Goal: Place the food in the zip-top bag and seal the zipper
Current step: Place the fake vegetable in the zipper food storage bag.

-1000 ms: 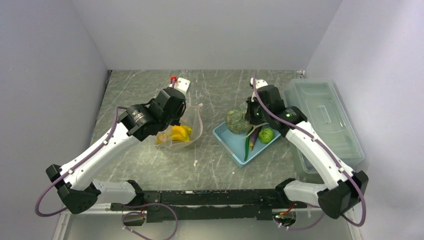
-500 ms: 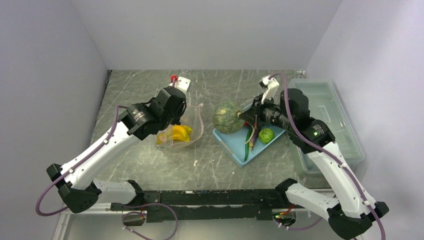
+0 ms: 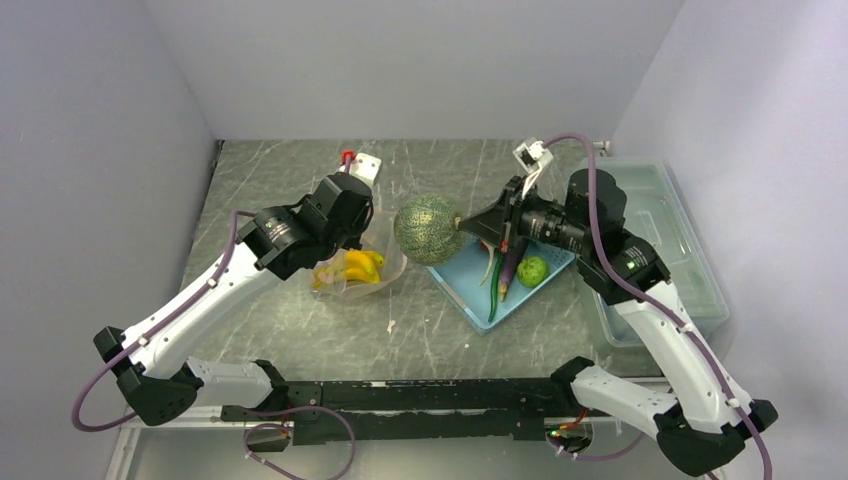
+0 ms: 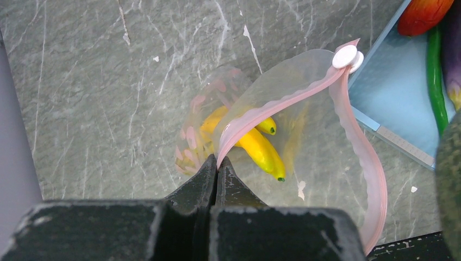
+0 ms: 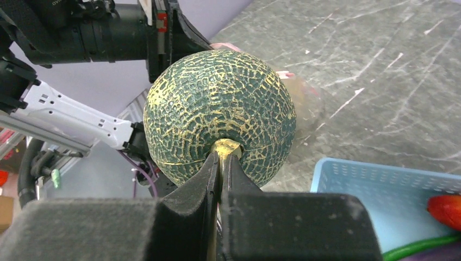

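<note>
Nearest, the two arms are fixed at the front edge of the grey bench (image 3: pixel 300 330). The left arm reaches up to the zip-top bag (image 4: pixel 304 147), which lies on the bench on the left side. The left hand (image 4: pixel 217 168) is closed tight and pinches the pink zipper (image 4: pixel 282 100) at the bag's mouth, holding that edge up so the mouth is open. A small white slider (image 4: pixel 347 56) sits at the far end of the zipper. Inside the bag lies the yellow banana bunch (image 4: pixel 261 149). To the right of the bag, a blue basket (image 3: pixel 470 285) sits on the bench. In it lie a long green pod (image 4: pixel 436 76), a dark purple eggplant (image 4: pixel 454 54) just beside the pod, an orange-red piece of food (image 4: pixel 424 13) and a round green vegetable (image 3: pixel 532 270). The right hand (image 5: pixel 220 155) is closed tight on the little yellow stem of the melon (image 5: pixel 220 103). The melon hangs in the air, off the bench, between the basket and the bag, near the bag's open mouth. On the far right, a big clear lidded box (image 3: pixel 650 240) stands next to the basket.
</note>
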Motion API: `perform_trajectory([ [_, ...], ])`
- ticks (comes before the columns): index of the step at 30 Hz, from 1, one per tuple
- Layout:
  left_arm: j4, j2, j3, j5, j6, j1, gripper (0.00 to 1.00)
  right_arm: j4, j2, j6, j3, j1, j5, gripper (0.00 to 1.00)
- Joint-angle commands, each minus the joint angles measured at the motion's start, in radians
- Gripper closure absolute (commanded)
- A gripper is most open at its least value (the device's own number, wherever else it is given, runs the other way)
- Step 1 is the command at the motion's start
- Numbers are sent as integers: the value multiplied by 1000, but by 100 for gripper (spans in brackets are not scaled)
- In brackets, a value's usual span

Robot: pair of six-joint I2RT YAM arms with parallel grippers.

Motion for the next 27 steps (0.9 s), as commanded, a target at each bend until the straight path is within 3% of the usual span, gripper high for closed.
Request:
perform_trajectory([
  [1, 5, -5, 36, -4, -24, 1, 100, 105, 40, 29, 67, 62, -19, 100],
  [9, 5, -4, 41, 2, -28, 0, 100, 45, 157, -34, 158, 250, 165, 100],
  [27, 15, -20, 27, 15, -29, 0, 100, 83, 242, -31, 102, 311, 254, 100],
])
